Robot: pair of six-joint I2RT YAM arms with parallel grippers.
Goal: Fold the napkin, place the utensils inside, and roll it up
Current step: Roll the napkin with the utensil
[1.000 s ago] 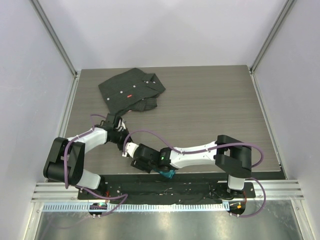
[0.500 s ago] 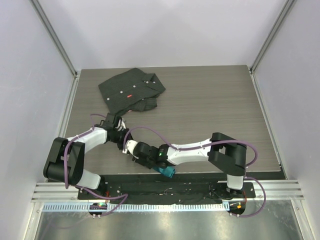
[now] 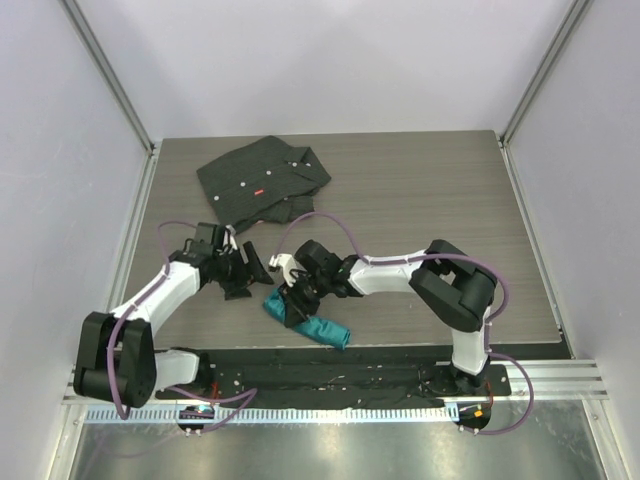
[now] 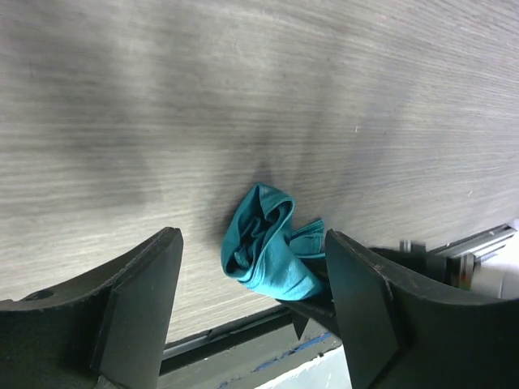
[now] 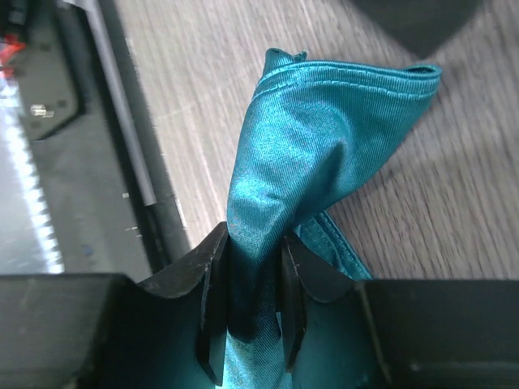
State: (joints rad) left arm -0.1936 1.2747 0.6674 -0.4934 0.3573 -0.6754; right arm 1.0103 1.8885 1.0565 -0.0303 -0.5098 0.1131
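Note:
The teal napkin (image 3: 308,320) lies bunched in a loose roll near the table's front edge. In the right wrist view its satin folds (image 5: 324,138) rise from between the fingers. My right gripper (image 3: 297,297) (image 5: 251,279) is shut on the roll's left end. My left gripper (image 3: 254,270) (image 4: 251,239) stands open just left of the napkin (image 4: 268,255), holding nothing, its jaws wide apart. The utensils are out of view; I cannot tell whether they are inside the roll.
A black buttoned shirt (image 3: 262,180) with a small red tag lies crumpled at the back left of the wooden table (image 3: 430,210). The black mounting strip (image 3: 340,375) runs along the near edge, close in front of the napkin.
The left gripper has opened and drawn back to the left. The right gripper has closed on the napkin, which now shows more fully on the table.

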